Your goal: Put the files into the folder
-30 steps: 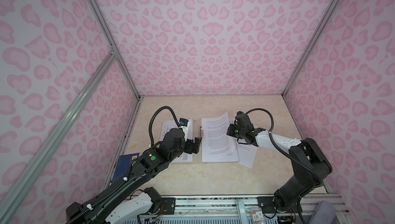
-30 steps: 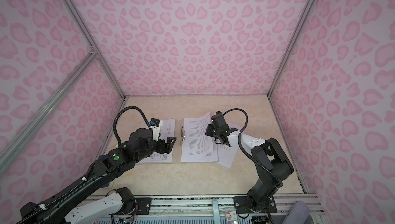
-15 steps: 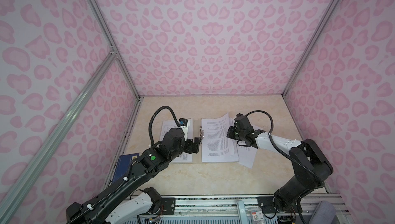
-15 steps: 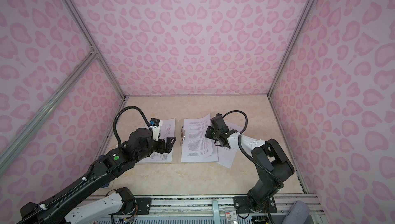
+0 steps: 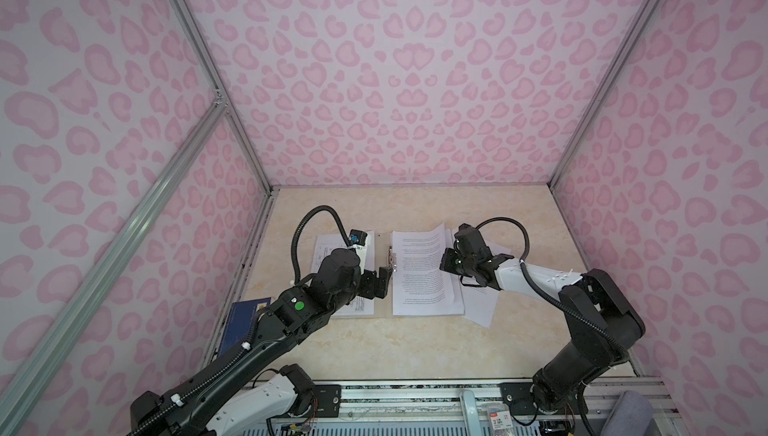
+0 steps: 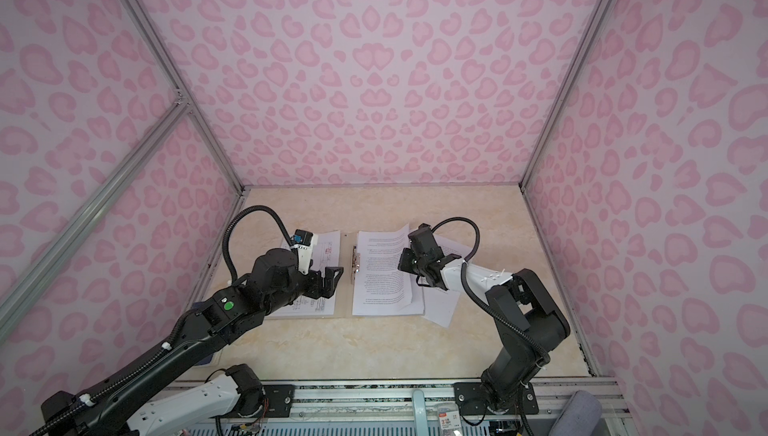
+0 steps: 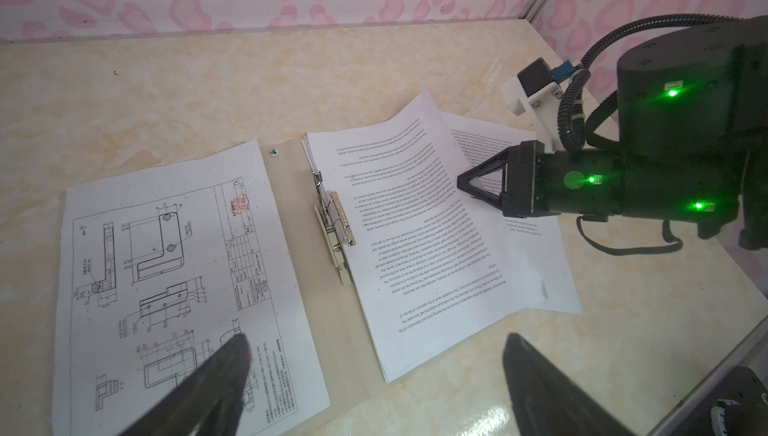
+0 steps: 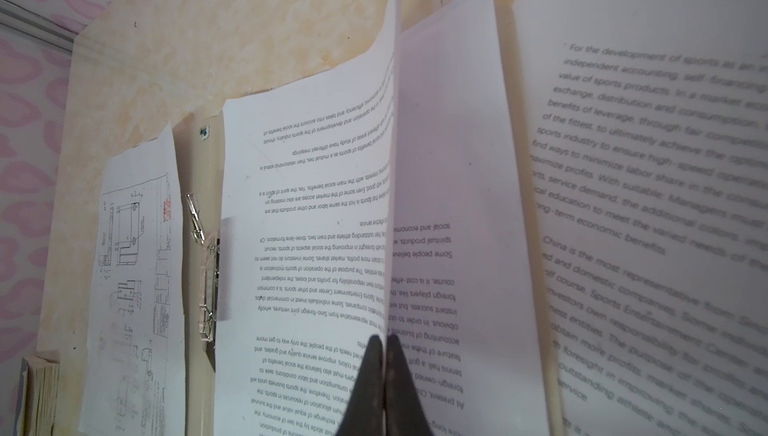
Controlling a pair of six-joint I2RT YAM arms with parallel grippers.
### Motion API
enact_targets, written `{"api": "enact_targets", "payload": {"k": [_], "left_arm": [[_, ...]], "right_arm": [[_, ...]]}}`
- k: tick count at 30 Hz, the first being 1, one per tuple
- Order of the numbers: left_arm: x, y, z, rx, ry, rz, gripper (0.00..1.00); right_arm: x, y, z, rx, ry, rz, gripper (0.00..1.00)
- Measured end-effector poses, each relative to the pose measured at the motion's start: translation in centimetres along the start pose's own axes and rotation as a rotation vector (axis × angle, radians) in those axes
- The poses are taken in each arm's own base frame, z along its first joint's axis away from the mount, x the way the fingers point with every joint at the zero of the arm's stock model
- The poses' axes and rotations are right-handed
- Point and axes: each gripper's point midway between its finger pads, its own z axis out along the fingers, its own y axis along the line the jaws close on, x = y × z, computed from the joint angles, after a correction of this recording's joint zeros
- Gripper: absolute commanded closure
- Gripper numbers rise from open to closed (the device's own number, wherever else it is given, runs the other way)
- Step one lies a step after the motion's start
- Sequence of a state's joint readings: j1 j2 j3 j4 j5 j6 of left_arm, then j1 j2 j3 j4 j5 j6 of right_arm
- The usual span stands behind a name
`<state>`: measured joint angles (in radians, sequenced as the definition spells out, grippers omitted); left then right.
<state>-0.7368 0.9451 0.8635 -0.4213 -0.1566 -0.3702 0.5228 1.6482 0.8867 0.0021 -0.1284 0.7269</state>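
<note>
**Right claw (image 8: 384,340) pinched a sheet (image 8: 324,205) over the open folder (image 7: 296,222)**

Top views: the folder lay open on the table (image 5: 415,351), files (image 6: 382,288) stacked on its right leaf.
Left wrist: left claw (image 7: 375,336) gaped wide over the spine, a drawing (image 7: 166,267) on the left leaf.
Right wrist: right claw clamped the top sheet's raised edge.

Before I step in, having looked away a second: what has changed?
The right gripper, shut on the lifted edge of the top printed sheet, has drifted very slightly toward the near side of the table, carrying that edge with it. Nothing was taken or let go. The left gripper stays open and still; the folder, drawing sheet and loose sheet lie as before.
</note>
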Motion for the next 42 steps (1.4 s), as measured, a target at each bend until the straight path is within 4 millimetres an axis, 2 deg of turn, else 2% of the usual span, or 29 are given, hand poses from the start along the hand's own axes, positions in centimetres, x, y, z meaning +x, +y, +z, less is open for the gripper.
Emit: {"api": "enact_targets", "payload": {"k": [1, 4, 6, 10, 14, 19, 22, 24, 28, 33, 37, 42], "left_arm": [[-0.1, -0.1, 0.1, 0.002, 0.002, -0.001, 0.03], [-0.2, -0.4, 0.3, 0.009, 0.009, -0.011, 0.01], [-0.1, -1.1, 0.7, 0.041, 0.033, -0.021, 0.0], [0.0, -2.9, 2.2, 0.102, 0.094, -0.042, 0.02], [0.7, -6.9, 4.6, 0.196, 0.173, -0.028, 0.02], [1.1, -15.2, 9.6, 0.337, 0.274, 0.034, 0.0], [2.1, -19.6, 13.4, 0.407, 0.338, 0.059, 0.01], [3.2, -21.8, 15.9, 0.449, 0.382, 0.064, 0.01], [5.3, -24.3, 20.4, 0.486, 0.46, 0.064, 0.02], [7.5, -26.3, 23.0, 0.532, 0.535, 0.056, 0.02], [10.1, -26.2, 24.5, 0.531, 0.612, 0.05, 0.02], [12.7, -25.3, 25.1, 0.509, 0.692, 0.043, 0.02]], "right_arm": [[0.1, -0.1, 0.0, 0.003, 0.002, 0.008, 0.64], [0.0, -0.7, -0.2, 0.033, -0.01, 0.01, 0.34], [-0.8, -1.4, -0.7, 0.064, -0.032, 0.005, 0.23], [-3.7, -4.1, -2.2, 0.14, -0.103, 0.036, 0.15], [-6.9, -9.6, -3.8, 0.274, -0.146, 0.094, 0.14], [-10.5, -16.5, -5.5, 0.393, -0.189, 0.175, 0.18], [-11.4, -19.9, -5.5, 0.421, -0.187, 0.228, 0.18], [-11.4, -21.3, -4.8, 0.412, -0.167, 0.253, 0.19], [-11.1, -22.1, -2.7, 0.353, -0.126, 0.275, 0.2], [-12.1, -21.4, -0.7, 0.26, -0.114, 0.275, 0.2], [-13.2, -20.7, 0.3, 0.194, -0.119, 0.283, 0.21], [-13.0, -20.0, 0.5, 0.136, -0.109, 0.305, 0.21]]}}
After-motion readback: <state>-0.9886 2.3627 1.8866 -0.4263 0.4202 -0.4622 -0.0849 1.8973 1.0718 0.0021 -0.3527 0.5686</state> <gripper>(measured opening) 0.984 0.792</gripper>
